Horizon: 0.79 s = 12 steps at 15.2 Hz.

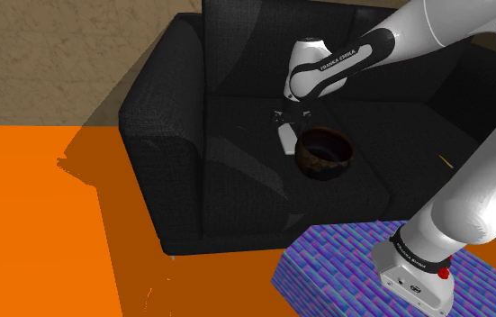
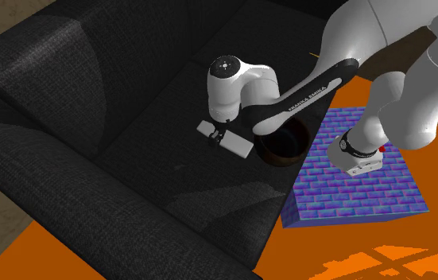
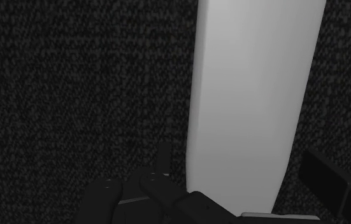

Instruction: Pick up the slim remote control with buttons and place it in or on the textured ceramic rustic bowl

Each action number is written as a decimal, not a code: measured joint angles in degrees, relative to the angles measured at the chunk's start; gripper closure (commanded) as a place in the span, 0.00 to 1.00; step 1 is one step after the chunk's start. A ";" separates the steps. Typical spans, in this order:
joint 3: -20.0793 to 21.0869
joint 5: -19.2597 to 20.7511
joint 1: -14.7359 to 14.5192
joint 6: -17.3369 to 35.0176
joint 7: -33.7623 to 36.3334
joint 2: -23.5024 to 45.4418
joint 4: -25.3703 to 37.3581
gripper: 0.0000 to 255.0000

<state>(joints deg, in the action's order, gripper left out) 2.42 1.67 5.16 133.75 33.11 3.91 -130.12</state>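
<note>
The end effector (image 3: 241, 162) stands wide open, low over the sofa seat (image 3: 72, 83). Its two black fingers straddle the remote control (image 3: 257, 83) across its narrow width, and dark fabric shows between each finger and the pale slab, so nothing is held yet. The remote lies flat on the black seat cushion. It is drawn as a plain whitish bar with no buttons to make out.

In the second exterior view the end effector (image 2: 217, 137) sits toward one end of the remote (image 2: 234, 145), with the longer part reaching toward the bowl (image 2: 277, 155). The dark brown bowl (image 1: 313, 164) rests on the same cushion just beside the remote (image 1: 287, 138). The stand (image 1: 345, 266), patterned in blue and purple bricks, sits on the orange floor (image 1: 39, 225) in front of the sofa.

I see three risks:
- **Sideways shove:** the slab looks closer to one finger, so that finger may push it across the fabric before the other one meets it.
- **Droop or twist:** an off-centre grip on a smooth bar could let the long end sag or turn on the lift.
- **Bowl strike:** with the bowl so near, a sagging end could strike the rim and nudge the bowl.
</note>
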 measured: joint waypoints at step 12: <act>0.00 0.00 0.00 0.02 0.01 0.02 0.00 1.00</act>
<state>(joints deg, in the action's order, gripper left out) 2.42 1.67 5.16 133.77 33.12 3.93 -130.12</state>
